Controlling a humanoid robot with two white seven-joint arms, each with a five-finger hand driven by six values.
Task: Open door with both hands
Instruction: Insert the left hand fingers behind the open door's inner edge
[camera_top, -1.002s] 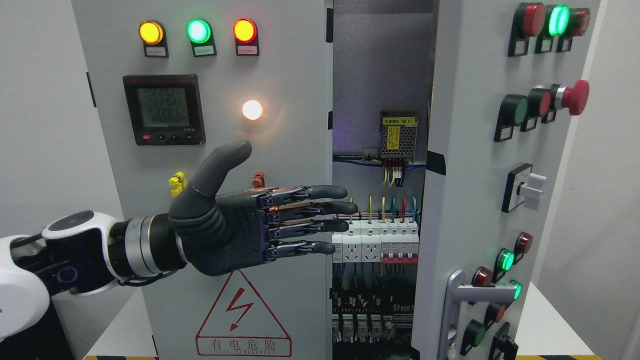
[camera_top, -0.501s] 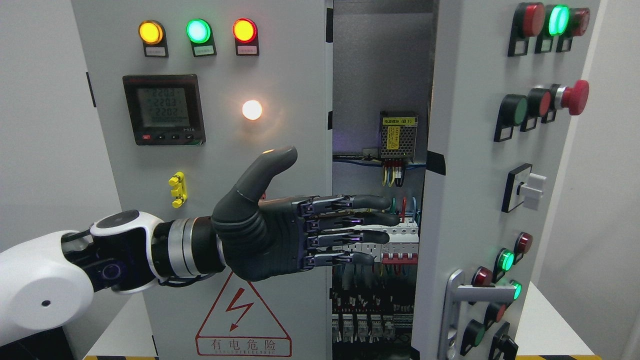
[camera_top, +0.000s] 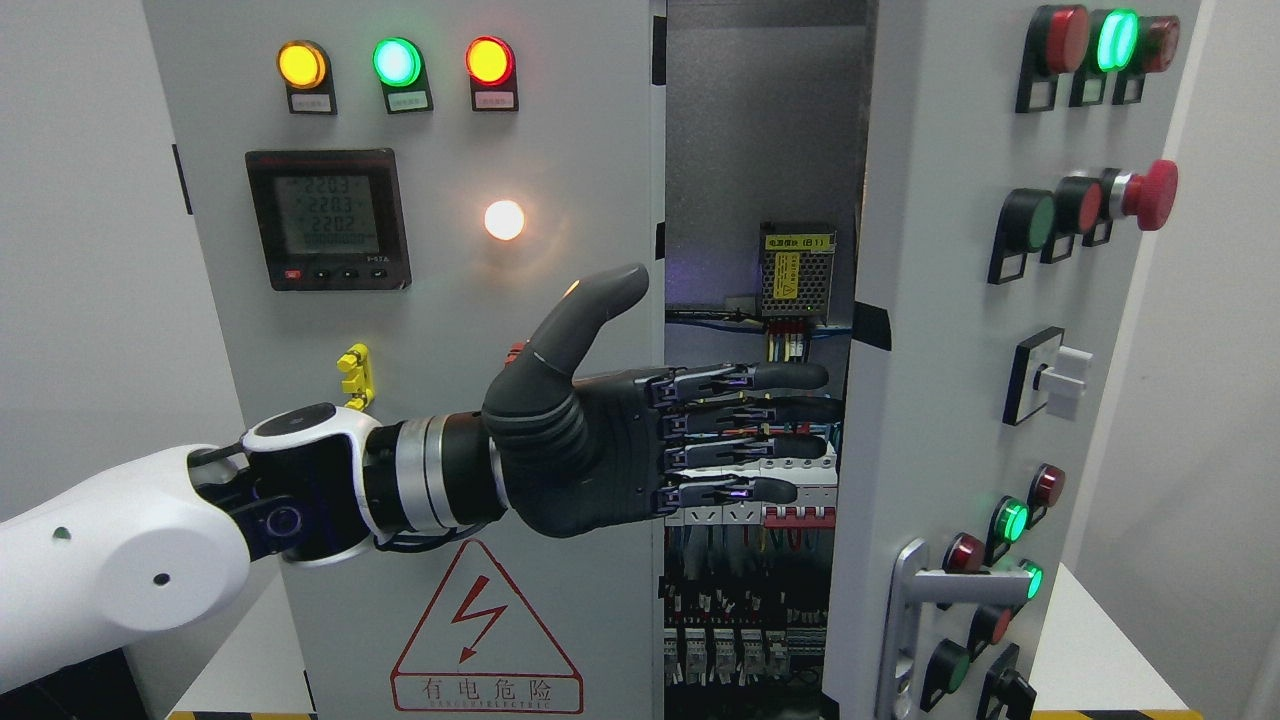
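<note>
Left robot hand (camera_top: 640, 440) was stretched out flat, fingers (camera_top: 790, 377) straight and thumb sticking up, holding nothing. Its fingertips poked into the gap between the two cabinet doors, just short of the right door's (camera_top: 930, 330) edge. Behind its palm sat the left door (camera_top: 420, 330), with the breakers (camera_top: 750, 500) just behind the fingers.

Dark grey left hand (camera_top: 640, 440), pale grey doors (camera_top: 560, 150) (red-edged warning triangle (camera_top: 487, 630)).

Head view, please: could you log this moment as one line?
left robot hand: open, fingers extended into gap | right door: ajar | left door: closed | right robot hand: not in view
</note>
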